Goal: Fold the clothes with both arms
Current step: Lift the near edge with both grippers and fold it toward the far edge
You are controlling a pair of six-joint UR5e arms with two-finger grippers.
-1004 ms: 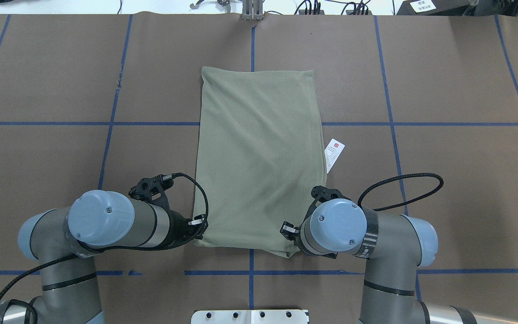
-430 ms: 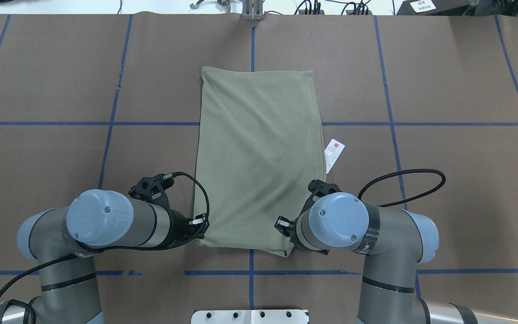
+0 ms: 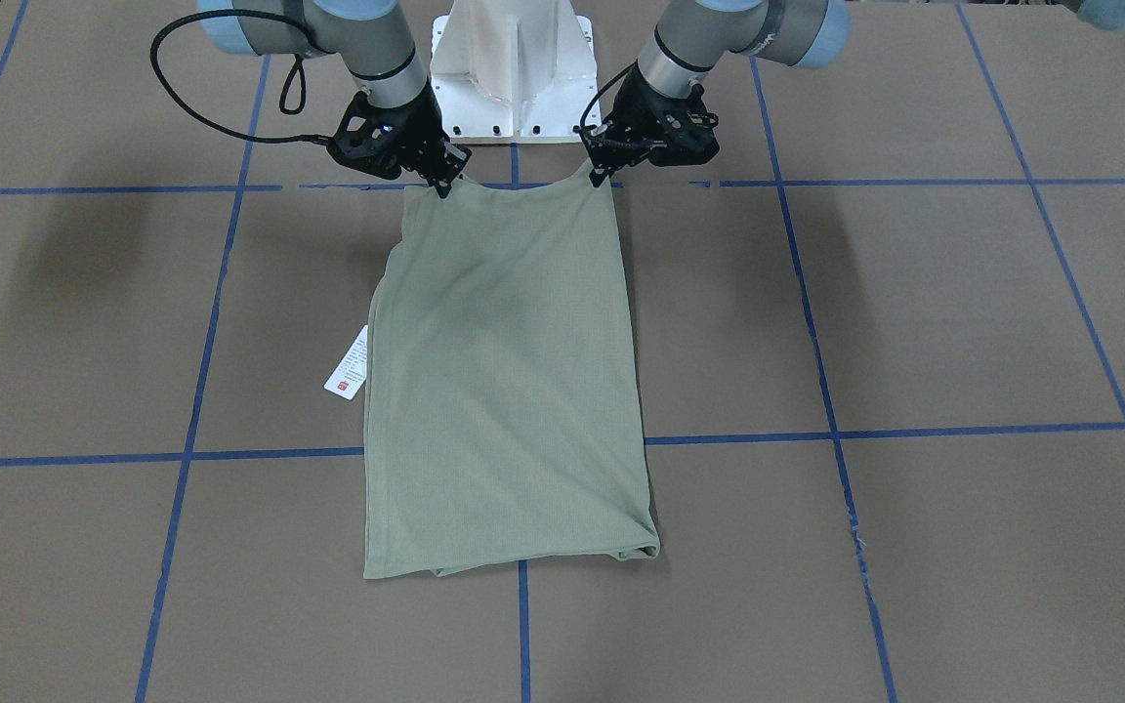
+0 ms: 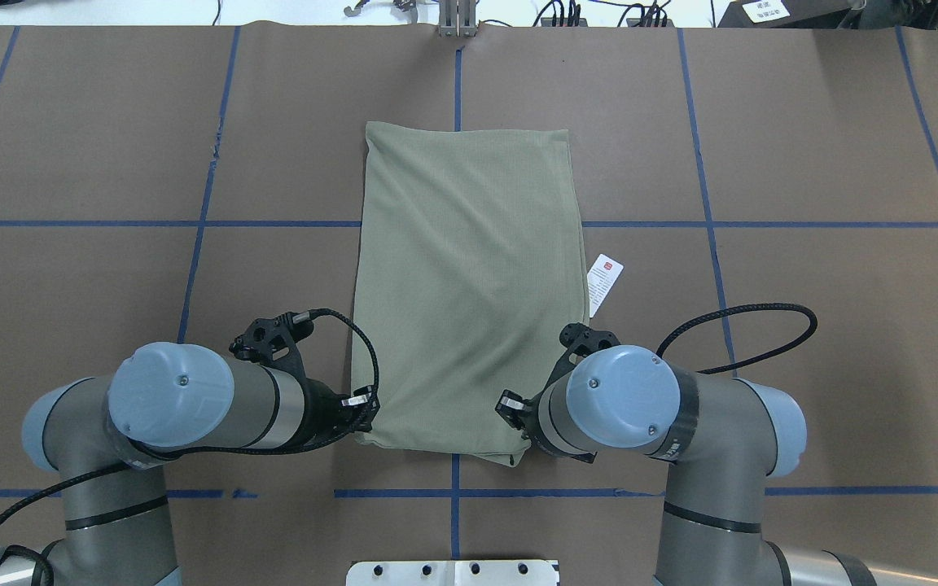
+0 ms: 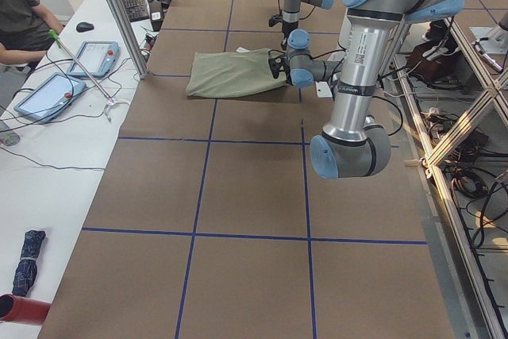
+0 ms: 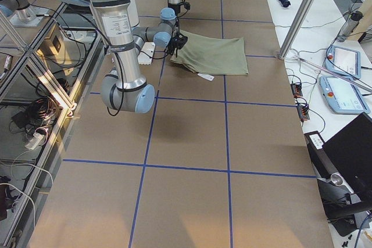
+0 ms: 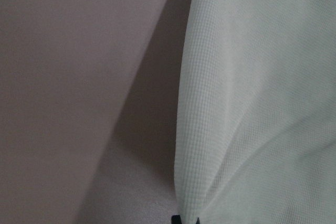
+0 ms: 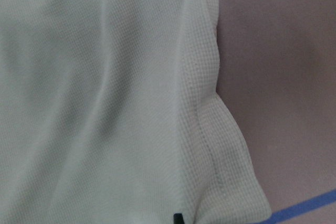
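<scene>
Nothing came through legibly, not a word or a number. The white hang tag [image 4: 606, 283] beside the shirt [image 4: 469, 285] showed a red mark and rows of print, too fine to read. A printed label on the left arm [image 5: 359, 45] was a blur as well.

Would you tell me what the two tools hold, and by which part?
The folded olive-green knit shirt: the left tool and right tool each pinch one corner of its robot-side edge.
</scene>
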